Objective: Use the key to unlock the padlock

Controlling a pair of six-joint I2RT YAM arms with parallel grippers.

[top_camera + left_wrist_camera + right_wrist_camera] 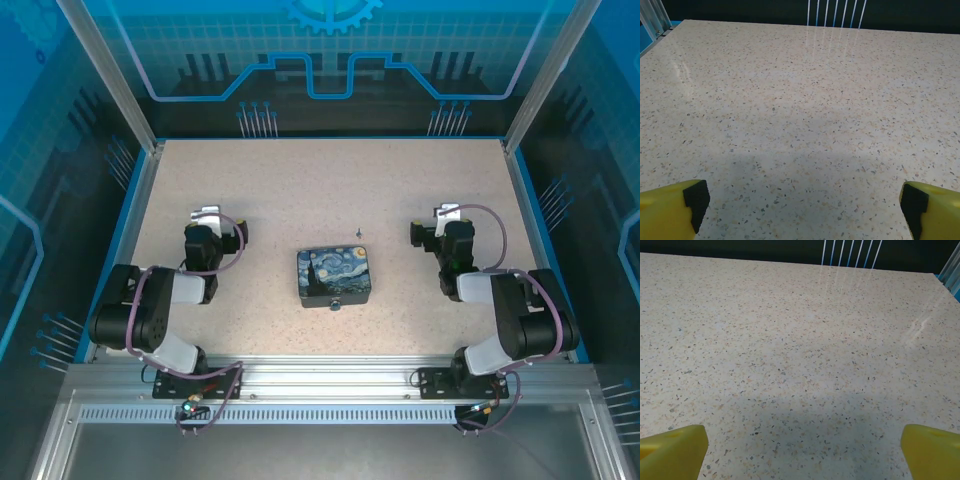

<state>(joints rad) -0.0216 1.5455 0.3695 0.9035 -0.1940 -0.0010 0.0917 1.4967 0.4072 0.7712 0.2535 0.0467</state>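
A night-sky printed box (334, 276) lies at the table's middle. The tiny bluish-grey padlock (335, 304) sticks out of its near long side. The key (359, 235) is a small dark sliver on the table just beyond the box's far right corner. My left gripper (206, 214) rests to the left of the box, well apart from it, and stands open (802, 210) over bare table. My right gripper (447, 214) sits to the right of the box and key and is open too (802, 450), with nothing between its yellow fingers (675, 450).
The speckled beige tabletop (300, 180) is bounded by a blue rim and metal frame posts (110, 80). Dark back wall panels (330, 100) stand beyond the far edge. Purple cables (238, 240) loop off both arms.
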